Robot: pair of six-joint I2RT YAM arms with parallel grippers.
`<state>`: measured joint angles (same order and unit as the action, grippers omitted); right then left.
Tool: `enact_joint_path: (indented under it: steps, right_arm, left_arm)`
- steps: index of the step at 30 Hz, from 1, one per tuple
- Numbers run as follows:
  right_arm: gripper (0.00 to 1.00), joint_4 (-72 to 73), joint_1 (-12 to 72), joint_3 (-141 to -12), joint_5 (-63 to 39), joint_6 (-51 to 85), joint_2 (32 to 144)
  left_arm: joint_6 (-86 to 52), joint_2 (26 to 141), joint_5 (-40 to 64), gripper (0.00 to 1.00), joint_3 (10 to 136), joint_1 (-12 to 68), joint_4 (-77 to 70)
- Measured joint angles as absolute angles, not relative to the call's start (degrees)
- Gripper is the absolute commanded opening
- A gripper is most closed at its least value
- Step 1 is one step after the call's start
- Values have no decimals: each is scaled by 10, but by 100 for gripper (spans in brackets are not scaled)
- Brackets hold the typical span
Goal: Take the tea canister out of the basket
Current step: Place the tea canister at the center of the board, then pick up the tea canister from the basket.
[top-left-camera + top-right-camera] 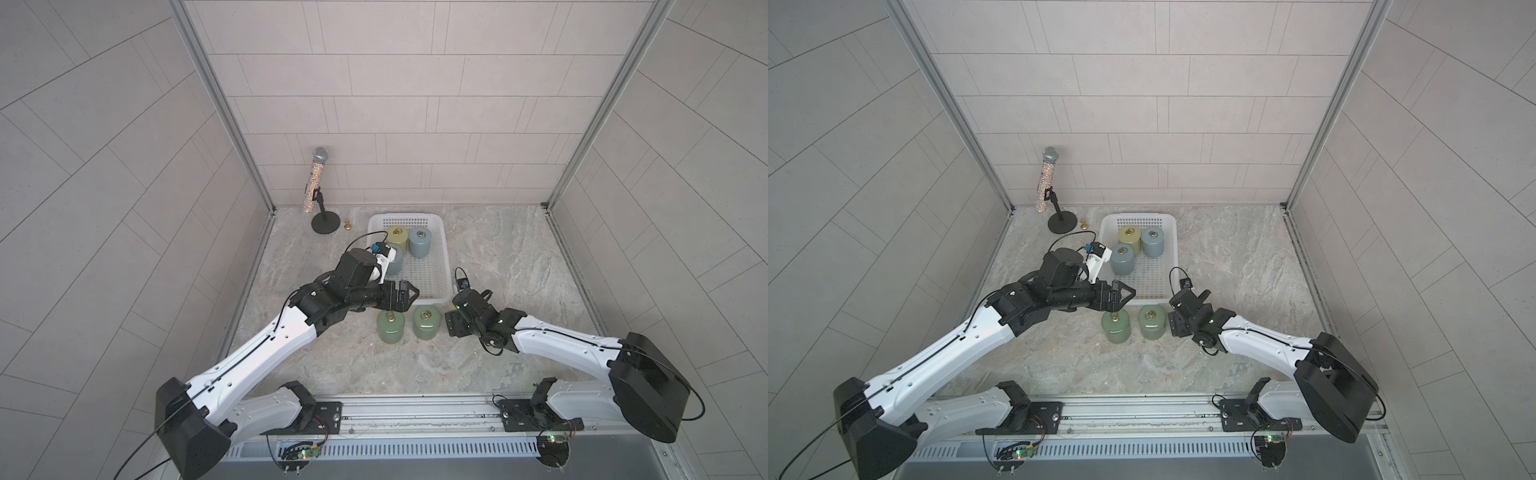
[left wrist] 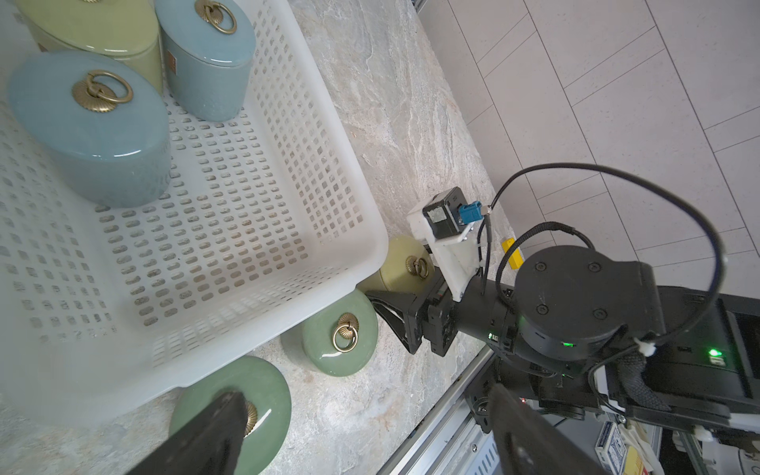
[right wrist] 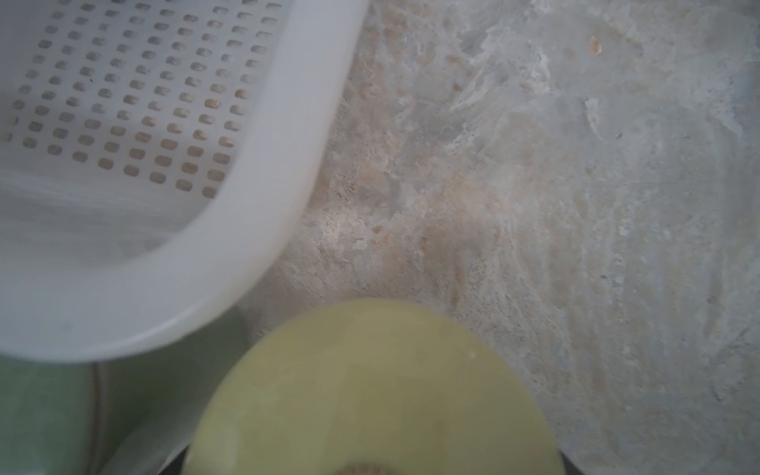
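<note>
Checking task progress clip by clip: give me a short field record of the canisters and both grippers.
in basket: yellow-green canister, far blue canister, near blue canister
on table: green canister, second green canister, second yellow-green canister at the basket's corner
left gripper: open, above the green canister
right gripper: around the second yellow-green canister; grip unclear
other: microphone, upright, outside the basket

**White shells, black joints**

The left arm (image 1: 257, 345) and right arm (image 1: 565, 345) pair glossy white covers with black housings. A thin black cable (image 2: 617, 172) loops to a white-bracketed camera (image 2: 442, 214), blue plug. The left gripper (image 2: 366, 392) is black.
</note>
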<state>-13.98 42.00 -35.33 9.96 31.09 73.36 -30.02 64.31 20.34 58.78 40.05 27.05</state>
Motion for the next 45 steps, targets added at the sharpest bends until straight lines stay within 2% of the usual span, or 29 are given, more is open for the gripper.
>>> enact_joint_path:
  steps: [7,17,18,29,38,45]
  right_arm:
    - [92,-156,420,-353,109,307,711]
    - [95,-147,420,-360,121,301,668]
    - [100,-150,420,-361,121,302,668]
    - [100,-208,420,-432,124,298,611]
    - [100,-250,420,-498,105,273,577]
    - [100,-258,417,-540,69,254,568]
  left_arm:
    - [-300,643,203,100,588,401,272]
    - [-300,643,203,100,588,401,273]
    - [-300,643,203,100,588,401,273]
    - [-298,648,163,100,596,398,287]
    - [-278,728,99,100,662,348,317]
    - [-243,844,40,99,714,328,317]
